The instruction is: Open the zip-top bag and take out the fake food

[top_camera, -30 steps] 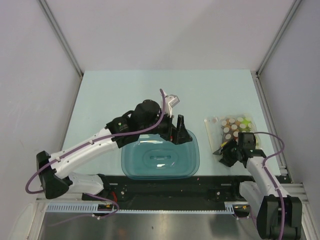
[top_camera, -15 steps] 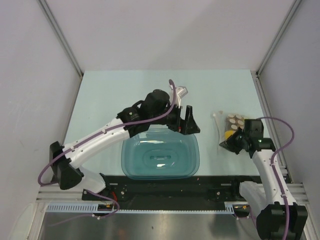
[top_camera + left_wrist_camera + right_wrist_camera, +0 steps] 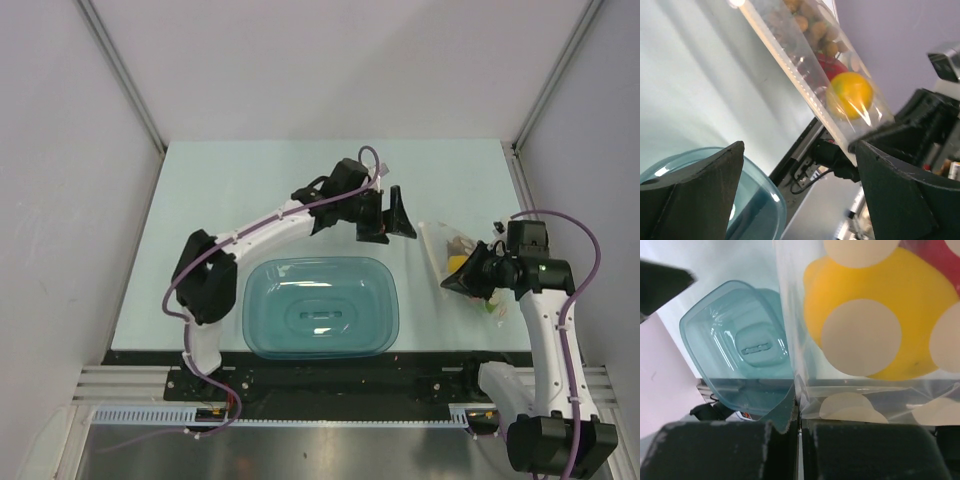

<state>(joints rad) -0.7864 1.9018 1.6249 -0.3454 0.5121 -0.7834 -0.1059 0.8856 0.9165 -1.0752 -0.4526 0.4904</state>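
The zip-top bag [image 3: 447,245], clear with white dots, hangs tilted above the table's right side. My right gripper [image 3: 462,279] is shut on its near edge, and in the right wrist view the fingers [image 3: 800,415] pinch the plastic [image 3: 865,390]. Fake food shows inside the bag: a yellow fruit [image 3: 850,95], a red piece [image 3: 832,67] and orange-brown balls [image 3: 810,25]. My left gripper [image 3: 400,215] stands open just left of the bag with nothing between its fingers [image 3: 799,147]. The bag's sealed strip [image 3: 795,75] runs slantwise beyond them.
The teal translucent tub [image 3: 320,308] sits at the near middle of the table, below the left gripper and left of the bag. Metal frame posts [image 3: 545,95] and grey walls close in both sides. The black rail [image 3: 330,375] runs along the near edge.
My right gripper has shut on the bag's edge and lifted it off the table. The left arm has swung from over the tub to the right, up to the bag.
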